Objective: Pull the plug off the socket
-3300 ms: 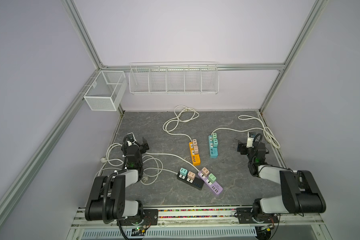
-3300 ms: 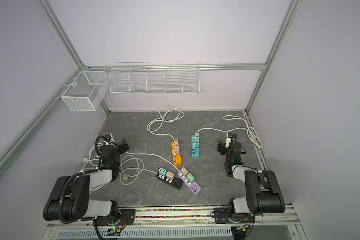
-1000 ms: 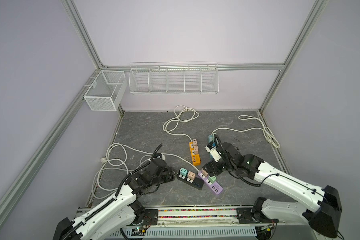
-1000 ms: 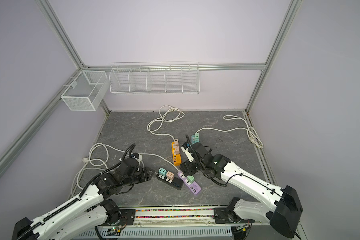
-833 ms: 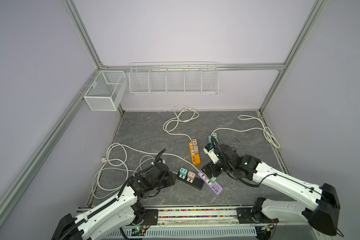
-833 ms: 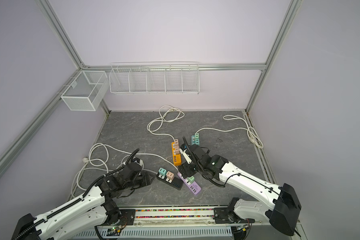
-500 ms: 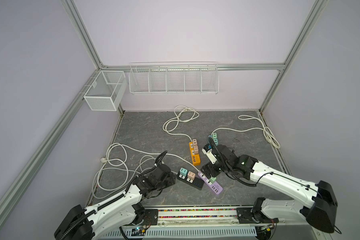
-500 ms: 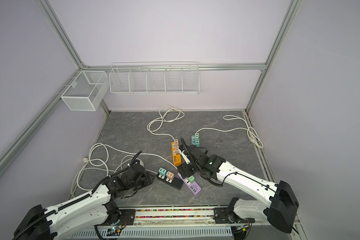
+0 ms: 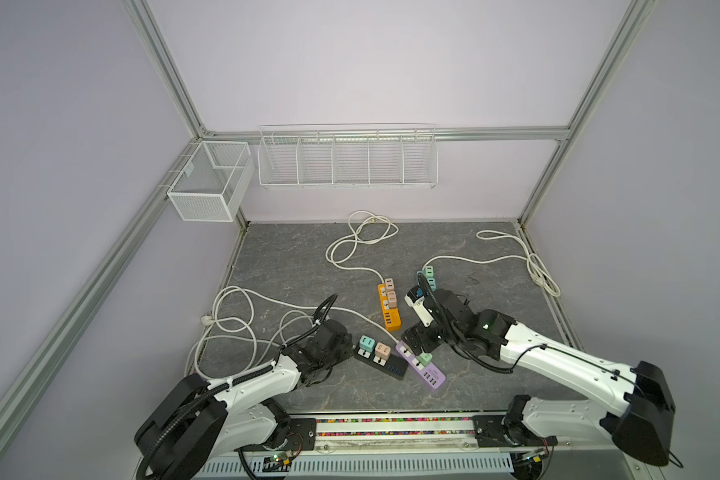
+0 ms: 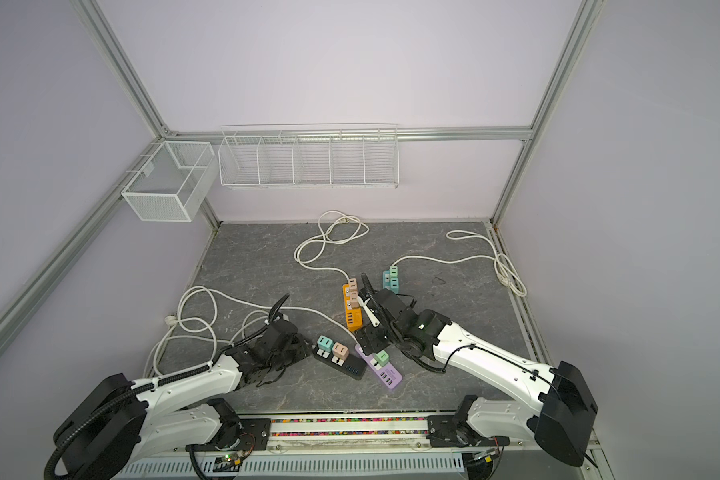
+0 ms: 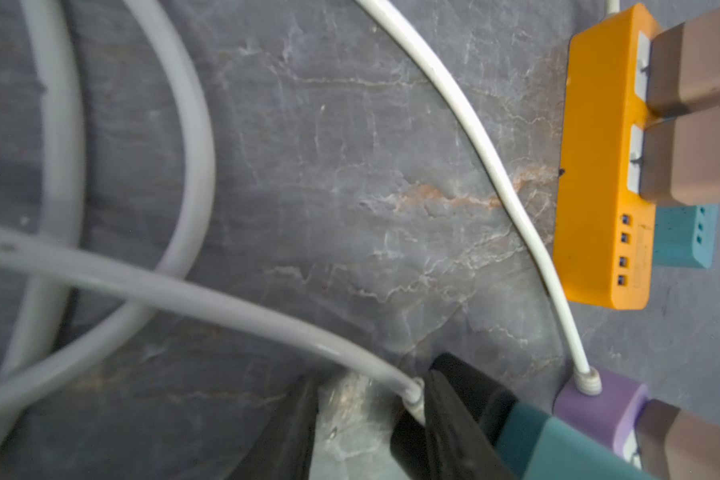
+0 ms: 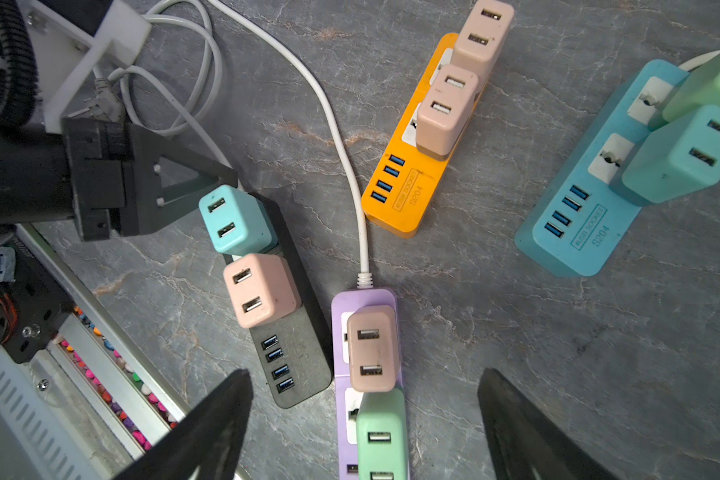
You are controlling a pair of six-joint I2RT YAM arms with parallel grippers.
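On the near left of the counter (image 9: 292, 266), the left pincer (image 9: 345, 353) lies low at the cable end of the black strip (image 9: 385, 366). Its jaws stand partly apart: the left wrist view shows bare stone between one finger (image 11: 292, 428) and the grey cable (image 11: 225, 303) entering the strip. A teal plug (image 12: 235, 218) sits just beyond. Further right, the pink plug (image 12: 371, 349) is seated in the purple strip (image 12: 364, 297), directly under the right pincer (image 9: 418, 338), whose jaws gape wide, clear of it on both sides.
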